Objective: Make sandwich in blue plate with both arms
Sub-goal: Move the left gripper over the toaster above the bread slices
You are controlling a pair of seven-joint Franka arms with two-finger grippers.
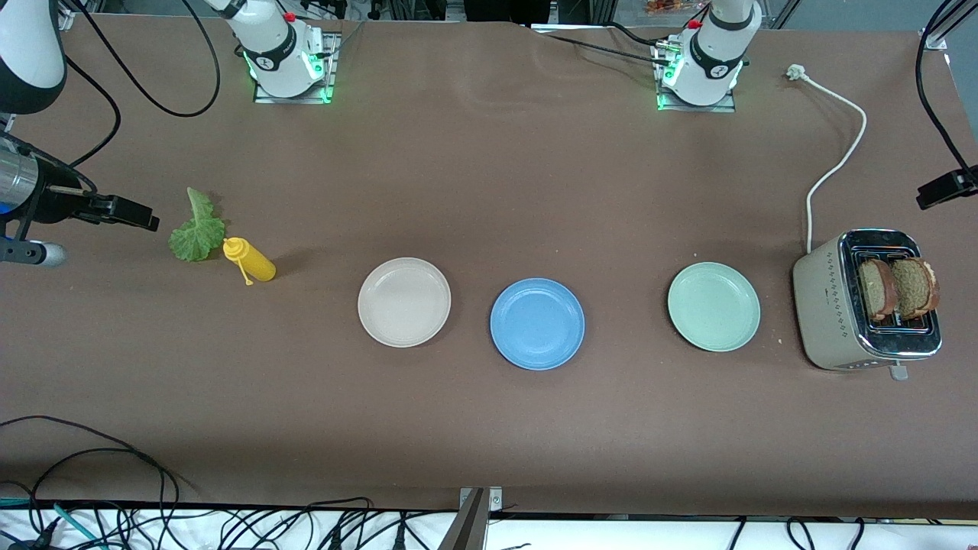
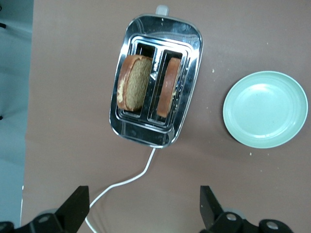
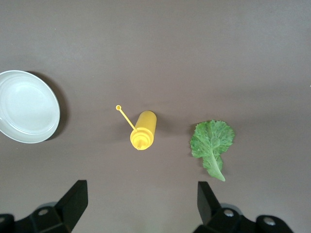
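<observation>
Toaster [image 1: 848,305] crowds table edge [image 1: 964,321]; blue plate [image 1: 537,323] sits mid-table.

blue plate [image 1: 537,323]: open above | flanked: cream plate [image 1: 404,302], green plate [image 1: 714,306]

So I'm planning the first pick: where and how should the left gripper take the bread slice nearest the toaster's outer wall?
Probably by its top crust, coming straight down from above. The bread slice stands on edge in the toaster slot, only its upper part showing above the rim. The open left gripper should close across the slice's thin faces, then lift straight up.
</observation>
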